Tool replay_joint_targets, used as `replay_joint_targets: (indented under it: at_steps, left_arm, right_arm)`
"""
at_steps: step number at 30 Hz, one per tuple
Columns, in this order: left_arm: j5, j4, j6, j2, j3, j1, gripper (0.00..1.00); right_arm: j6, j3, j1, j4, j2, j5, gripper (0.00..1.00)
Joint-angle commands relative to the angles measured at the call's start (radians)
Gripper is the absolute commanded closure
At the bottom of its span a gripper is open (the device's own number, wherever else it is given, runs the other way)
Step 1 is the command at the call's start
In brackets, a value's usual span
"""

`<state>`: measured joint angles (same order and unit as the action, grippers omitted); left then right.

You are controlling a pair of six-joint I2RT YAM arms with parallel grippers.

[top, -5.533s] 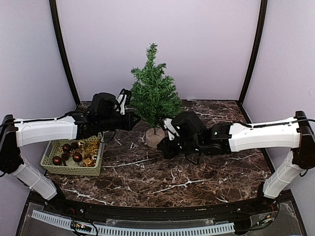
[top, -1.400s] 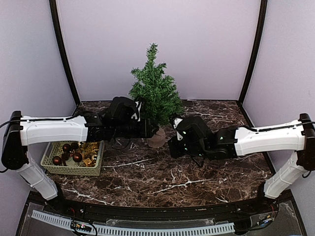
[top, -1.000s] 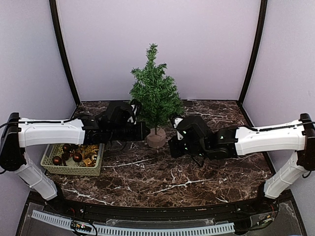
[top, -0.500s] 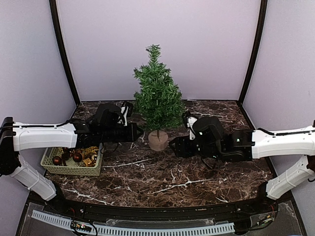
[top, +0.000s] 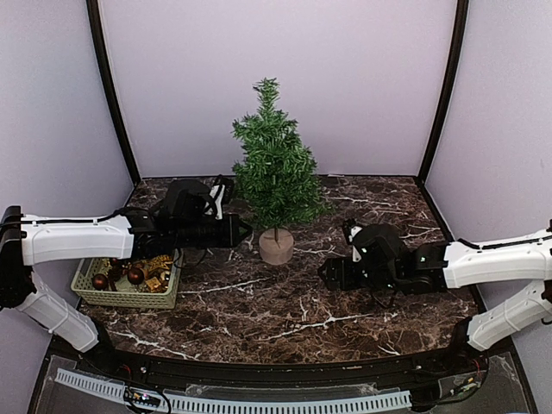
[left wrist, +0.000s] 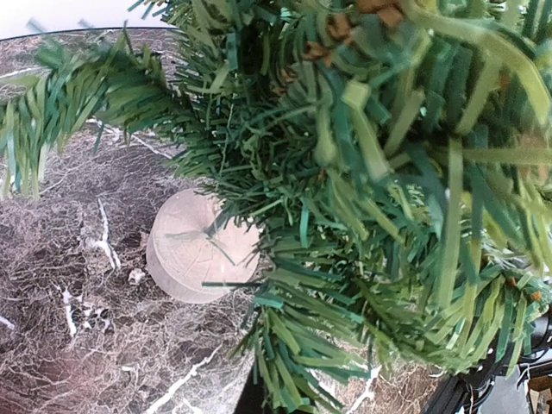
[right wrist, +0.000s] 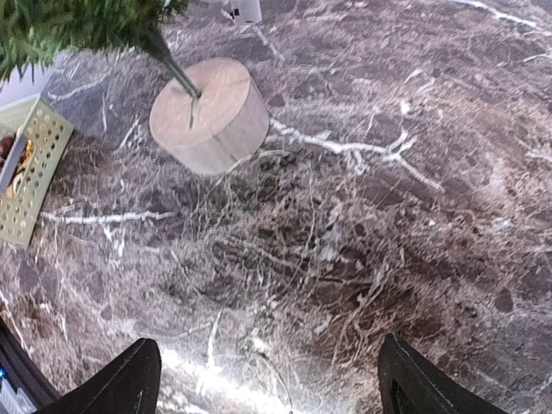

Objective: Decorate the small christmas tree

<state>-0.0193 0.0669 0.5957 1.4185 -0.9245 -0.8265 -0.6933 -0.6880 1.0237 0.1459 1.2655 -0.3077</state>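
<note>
Tabletop (top: 285, 302): dark brown marble pattern, white veins running across it in branching lines, sheen showing in the right wrist view.

Small christmas tree (top: 272, 177) standing upright on it, toward the back, about mid-width. It is resting on its round pale stump base (top: 276, 247), flat end down on the marble, with the thin trunk rising from the middle of the top face.

Pale green lattice basket (top: 129, 302) sitting on the tabletop well left of the tree and nearer the front edge, not touching the stump base. Dark red balls and gold ornaments (top: 129, 267) lying inside it.
</note>
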Motion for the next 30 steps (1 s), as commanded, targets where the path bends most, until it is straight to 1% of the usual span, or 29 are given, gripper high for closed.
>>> replay_joint_targets:
  at_steps: [1,4,7,10,12,14,17,22,24,26,30]
  left_arm:
    - [-0.025,0.027,-0.022,-0.05,0.001,0.009,1.0]
    - [-0.033,0.028,-0.025,-0.052,0.001,0.01,1.0]
    - [-0.04,0.028,-0.028,-0.053,0.002,0.012,1.0]
    - [-0.047,0.028,-0.026,-0.053,0.003,0.014,1.0]
    - [-0.052,0.031,-0.025,-0.053,0.005,0.014,1.0]
    - [-0.056,0.034,-0.026,-0.055,0.007,0.015,1.0]
    - [-0.066,0.036,-0.026,-0.055,0.008,0.015,1.0]
    - [-0.079,0.041,-0.026,-0.05,0.011,0.017,1.0]
    - [-0.081,0.041,-0.028,-0.05,0.01,0.017,1.0]
    - [-0.082,0.042,-0.03,-0.048,0.009,0.016,1.0]
    - [-0.081,0.047,-0.034,-0.047,0.006,0.017,1.0]
  right_arm:
    - [0.011,0.027,-0.001,-0.039,-0.002,0.099,0.12]
    - [0.064,0.025,0.001,-0.097,0.034,0.156,0.13]
    - [0.155,0.009,0.033,-0.243,0.085,0.243,0.16]
    - [0.228,-0.037,0.06,-0.335,0.17,0.25,0.18]
    - [0.266,-0.081,0.062,-0.354,0.24,0.248,0.22]
    - [0.303,-0.133,0.069,-0.353,0.305,0.239,0.25]
    - [0.347,-0.185,0.086,-0.37,0.377,0.204,0.25]
    - [0.384,-0.24,0.107,-0.386,0.439,0.173,0.27]
    - [0.39,-0.257,0.125,-0.367,0.431,0.152,0.26]
    - [0.383,-0.257,0.139,-0.334,0.403,0.109,0.23]
    - [0.329,-0.225,0.14,-0.207,0.3,0.001,0.18]
